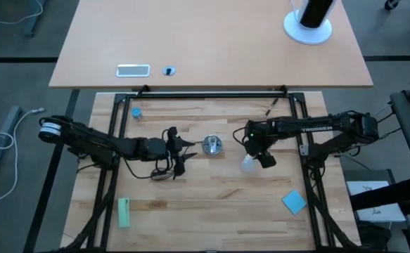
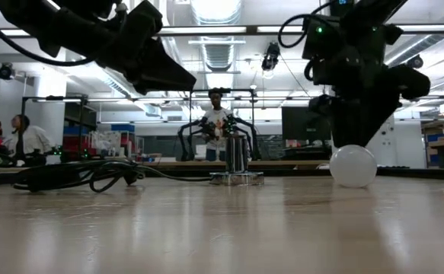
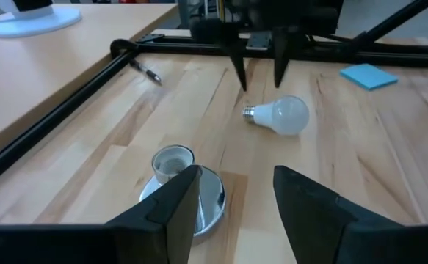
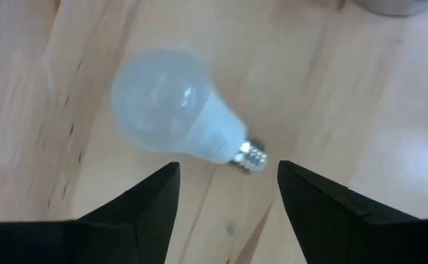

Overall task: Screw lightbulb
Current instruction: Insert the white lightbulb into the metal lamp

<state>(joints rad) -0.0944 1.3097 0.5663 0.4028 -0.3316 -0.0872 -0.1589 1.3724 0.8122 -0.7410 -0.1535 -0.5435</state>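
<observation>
The lightbulb (image 4: 177, 106) lies on its side on the wooden table, right of centre, its whitish round head (image 1: 249, 164) on the boards and its screw base (image 4: 249, 155) pointing toward the table's far side. My right gripper (image 4: 228, 183) hangs open just above it, fingers pointing down and touching nothing. The shiny silver socket (image 3: 178, 176) stands upright at the table's middle (image 1: 212, 145). My left gripper (image 3: 237, 191) stands open beside the socket on its left, pointing nearly level toward it without touching it.
A black cord (image 1: 164, 172) loops on the table under my left arm. A blue note pad (image 1: 294, 202) lies near right, a green strip (image 1: 124, 212) near left, a blue cap (image 1: 136, 112) far left, a pen (image 1: 271, 107) far right. People stand in the room beyond.
</observation>
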